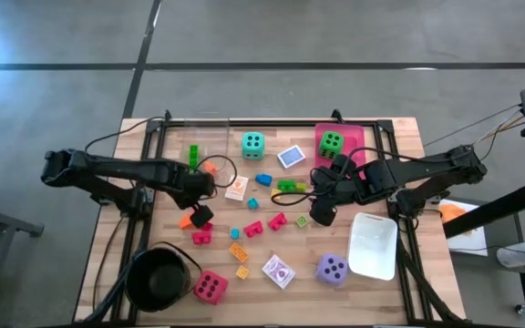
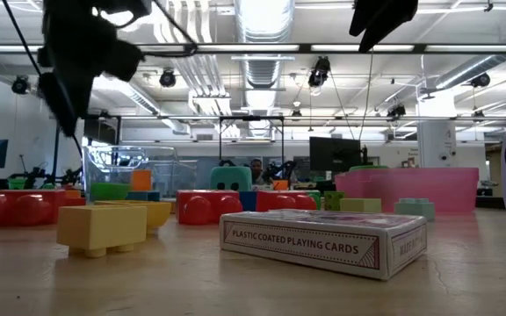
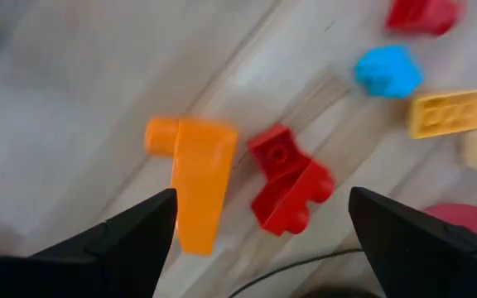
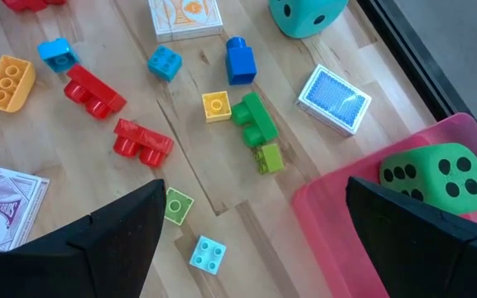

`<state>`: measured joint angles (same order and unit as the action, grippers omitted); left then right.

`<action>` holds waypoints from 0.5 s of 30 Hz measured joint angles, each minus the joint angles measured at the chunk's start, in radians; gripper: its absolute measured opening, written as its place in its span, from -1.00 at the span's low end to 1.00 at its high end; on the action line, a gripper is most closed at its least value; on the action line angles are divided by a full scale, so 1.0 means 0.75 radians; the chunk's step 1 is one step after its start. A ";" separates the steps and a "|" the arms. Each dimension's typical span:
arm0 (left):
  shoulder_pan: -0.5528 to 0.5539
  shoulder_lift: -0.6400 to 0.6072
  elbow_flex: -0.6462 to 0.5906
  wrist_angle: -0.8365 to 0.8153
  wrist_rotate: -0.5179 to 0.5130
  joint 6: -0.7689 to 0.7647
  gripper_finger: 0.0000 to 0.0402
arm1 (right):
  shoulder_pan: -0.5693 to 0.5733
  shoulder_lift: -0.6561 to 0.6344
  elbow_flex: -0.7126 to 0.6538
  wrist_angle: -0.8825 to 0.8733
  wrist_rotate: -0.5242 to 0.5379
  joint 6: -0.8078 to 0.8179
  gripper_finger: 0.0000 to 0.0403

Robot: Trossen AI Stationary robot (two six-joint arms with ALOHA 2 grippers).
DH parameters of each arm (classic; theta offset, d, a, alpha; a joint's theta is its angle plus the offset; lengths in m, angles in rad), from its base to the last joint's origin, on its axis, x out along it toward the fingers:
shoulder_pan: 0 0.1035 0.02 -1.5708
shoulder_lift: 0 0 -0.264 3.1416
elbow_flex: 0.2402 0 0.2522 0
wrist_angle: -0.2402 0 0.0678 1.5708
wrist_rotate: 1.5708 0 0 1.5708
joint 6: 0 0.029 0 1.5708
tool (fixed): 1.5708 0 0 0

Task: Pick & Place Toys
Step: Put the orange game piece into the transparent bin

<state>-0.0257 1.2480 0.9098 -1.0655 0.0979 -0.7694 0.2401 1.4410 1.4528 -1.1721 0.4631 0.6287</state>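
I am reading "PLASTIC COATED PLAYING CARDS" along the long side of the card box [image 2: 323,244] that is lying flat on the worktop [image 2: 253,290] in the low view. Its short end is carrying more print, but I am not managing to make it out. Raised marks are showing on a yellow block [image 3: 450,112] in the left wrist view, too blurred for me to read.

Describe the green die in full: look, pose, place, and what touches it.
The green die is a soft-looking cube with rounded edges and black dots; the high view shows four dots on its upward face, and the right wrist view shows further dotted faces. It sits at an angle inside the pink tray at the table's far right side, resting on the tray floor. Nothing else touches it. The right gripper hangs apart from it, nearer the table's middle, jaws open.
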 joint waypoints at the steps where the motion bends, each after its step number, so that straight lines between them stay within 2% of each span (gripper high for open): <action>1: -0.006 0.000 -0.026 0.006 0.000 -0.029 0.79 | 0.000 0.000 0.000 0.000 0.000 0.000 0.82; 7: -0.008 0.000 -0.162 0.032 0.000 -0.225 0.79 | 0.000 0.000 0.000 0.000 -0.001 0.000 0.82; 15: -0.009 0.000 -0.282 0.227 0.021 -0.207 0.79 | -0.001 0.000 0.000 0.001 -0.031 0.000 0.82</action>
<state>-0.0322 1.2480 0.6982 -0.8954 0.1137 -0.9244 0.2398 1.4410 1.4528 -1.1713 0.4398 0.6285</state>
